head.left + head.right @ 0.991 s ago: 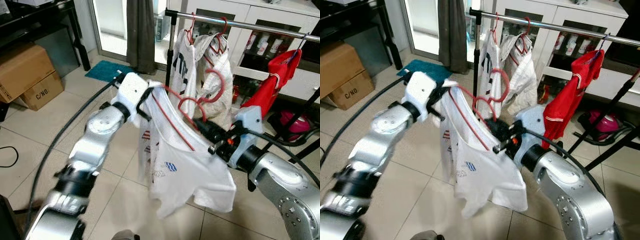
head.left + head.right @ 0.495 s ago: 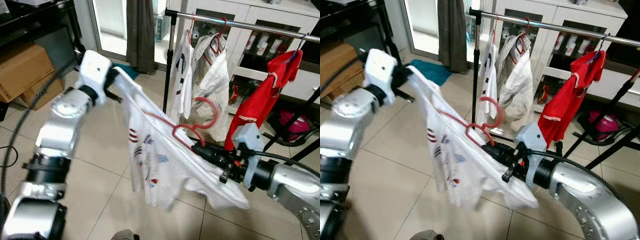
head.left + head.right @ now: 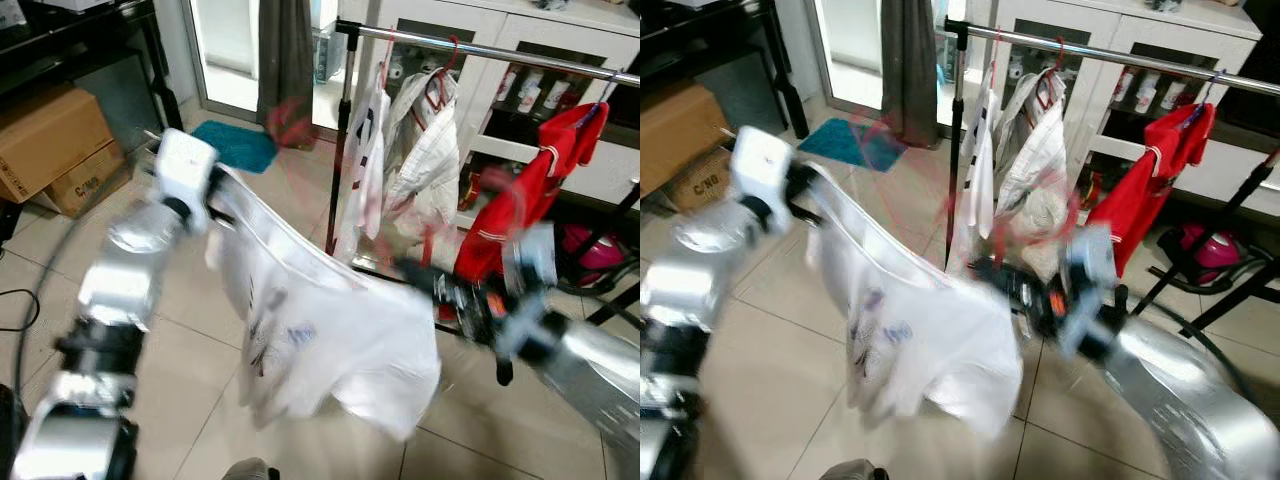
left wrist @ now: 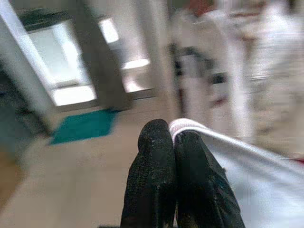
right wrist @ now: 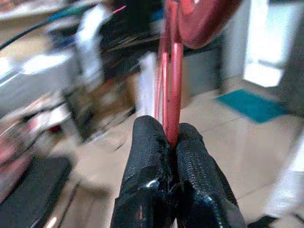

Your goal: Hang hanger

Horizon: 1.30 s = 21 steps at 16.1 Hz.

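A white T-shirt (image 3: 320, 340) with small prints hangs stretched between my two arms, blurred by motion. My left gripper (image 4: 172, 130) is shut on the shirt's white hem (image 4: 190, 126), out to the left at chest height (image 3: 215, 190). My right gripper (image 5: 170, 130) is shut on the thin red hanger (image 5: 171, 80), whose wire runs up from between the fingers. In the eye views that gripper (image 3: 425, 275) is a blur just below the hanging clothes. The metal rail (image 3: 480, 48) runs across the back, above and beyond both grippers.
White garments (image 3: 425, 150) on red hangers and a red shirt (image 3: 530, 190) hang on the rail. A white cabinet (image 3: 560, 110) stands behind it. Cardboard boxes (image 3: 50, 140) sit far left, a teal mat (image 3: 235, 145) and a grey curtain (image 3: 285, 60) near the door. Black rack legs (image 3: 610, 305) splay at right.
My right arm has stayed about where it was with the hanger and is now blurred. The shirt has sagged lower between the grippers. The left gripper has dropped slightly, still gripping the hem.
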### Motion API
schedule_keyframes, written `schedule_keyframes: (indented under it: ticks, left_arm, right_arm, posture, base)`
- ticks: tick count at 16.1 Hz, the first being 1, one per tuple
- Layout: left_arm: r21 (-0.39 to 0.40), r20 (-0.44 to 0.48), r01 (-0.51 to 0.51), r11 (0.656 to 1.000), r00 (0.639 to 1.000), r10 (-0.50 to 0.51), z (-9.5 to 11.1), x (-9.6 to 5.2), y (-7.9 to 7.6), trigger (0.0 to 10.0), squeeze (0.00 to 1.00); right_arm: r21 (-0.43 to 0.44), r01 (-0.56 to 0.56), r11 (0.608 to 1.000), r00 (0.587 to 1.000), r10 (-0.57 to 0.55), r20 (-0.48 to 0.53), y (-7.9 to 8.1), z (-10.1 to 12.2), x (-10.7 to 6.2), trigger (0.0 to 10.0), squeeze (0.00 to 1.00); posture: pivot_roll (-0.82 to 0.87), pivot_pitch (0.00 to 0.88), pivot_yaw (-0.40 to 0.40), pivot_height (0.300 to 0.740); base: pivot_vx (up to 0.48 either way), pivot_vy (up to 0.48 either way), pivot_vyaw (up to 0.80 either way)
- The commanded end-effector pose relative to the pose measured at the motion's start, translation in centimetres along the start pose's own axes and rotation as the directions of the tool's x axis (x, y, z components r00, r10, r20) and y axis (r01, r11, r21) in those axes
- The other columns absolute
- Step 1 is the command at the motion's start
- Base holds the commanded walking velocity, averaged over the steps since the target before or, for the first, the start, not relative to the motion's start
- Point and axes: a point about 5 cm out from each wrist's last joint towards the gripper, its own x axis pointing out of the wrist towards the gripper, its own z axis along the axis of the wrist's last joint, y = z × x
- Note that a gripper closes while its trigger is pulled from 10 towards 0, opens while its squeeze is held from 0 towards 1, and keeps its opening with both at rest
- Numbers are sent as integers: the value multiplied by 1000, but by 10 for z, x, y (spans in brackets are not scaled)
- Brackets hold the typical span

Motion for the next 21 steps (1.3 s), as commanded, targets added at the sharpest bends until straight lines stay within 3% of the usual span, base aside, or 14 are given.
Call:
schedule_keyframes:
  ticks: [1, 2, 4, 5, 7, 9, 10, 13, 14, 17, 18, 19, 20, 21]
  left_arm:
    - [-13, 62, 121, 993, 991, -120, 13, -4, -18, 0, 0]
    - [-25, 79, 211, 977, 975, -209, 15, -7, -33, 0, 0]
    - [-24, 97, 385, 923, 919, -381, 17, -19, -63, 0, 0]
    - [-43, 106, 392, 919, 916, -386, 18, -25, -65, 0, 0]
    - [-92, 138, 385, 918, 918, -371, 22, -32, -65, 0, 0]
    - [-167, 238, 514, 842, 849, -471, 35, -50, -77, 0, 0]
    - [-219, 296, 525, 823, 839, -457, 40, -55, -77, 0, 0]
    - [-375, 478, 483, 791, 832, -282, 68, -54, -52, 0, 0]
    - [-387, 478, 479, 788, 835, -273, 71, -54, -47, 0, 0]
    - [-252, 207, 342, 905, 933, -295, 38, -48, -47, 0, 0]
    - [-223, 103, 221, 949, 974, -203, 21, -45, -44, 0, 0]
    - [-218, 54, 125, 968, 992, -116, 12, -43, -39, 4235, 0]
    - [-218, 20, 36, 975, 999, -32, 5, -44, -35, 9059, 0]
    - [-212, 13, 7, 977, 1000, -5, 3, -45, -35, 10000, 0]
  right_arm:
    - [22, 187, 982, 981, -187, 52, -18, 3, 3, 0, 0]
    - [52, 255, 965, 962, -259, 84, -23, 3, 7, 0, 0]
    - [185, 458, 869, 862, -486, 147, -40, 1, 14, 0, 0]
    - [208, 540, 816, 805, -572, 156, -49, 0, 12, 0, 0]
    - [205, 578, 790, 774, -610, 169, -52, 0, 13, 0, 0]
    - [324, 564, 759, 722, -644, 253, -54, 9, 15, 0, 0]
    - [370, 548, 750, 696, -655, 296, -55, 15, 15, 0, 0]
    - [356, 528, 771, 699, -632, 333, -55, 20, 18, 0, 0]
    - [385, 500, 776, 694, -625, 358, -54, 23, 20, 0, 0]
    - [319, 507, 801, 711, -598, 370, -52, 27, 21, 0, 0]
    - [214, 556, 803, 734, -595, 327, -50, 22, 21, 0, 0]
    - [112, 599, 793, 741, -602, 298, -49, 17, 20, 9843, 0]
    - [122, 604, 788, 757, -615, 220, -46, 5, 20, 10000, 0]
    - [125, 602, 789, 764, -614, 198, -44, 0, 19, 10000, 0]
  posture:
    - [23, 0, -17, 740]
    - [23, 0, -17, 740]
    - [29, 0, -23, 740]
    - [33, 0, -26, 740]
    - [32, 0, -25, 740]
    - [36, 0, -30, 740]
    - [37, 0, -33, 740]
    - [35, 0, -34, 740]
    - [36, 0, -29, 740]
    - [29, 0, -20, 740]
    - [25, 0, -14, 740]
    - [25, 0, -14, 740]
    - [26, 0, -9, 740]
    - [28, 0, -11, 740]
  base:
    - [0, 0, 0]
    - [0, 0, 0]
    - [0, 0, 0]
    - [0, 0, 0]
    - [0, 0, 0]
    - [0, 0, 0]
    - [0, 0, 0]
    - [0, 0, 0]
    - [0, 0, 0]
    - [0, 0, 0]
    - [0, 0, 0]
    - [0, 0, 0]
    - [0, 0, 0]
    - [0, 0, 0]
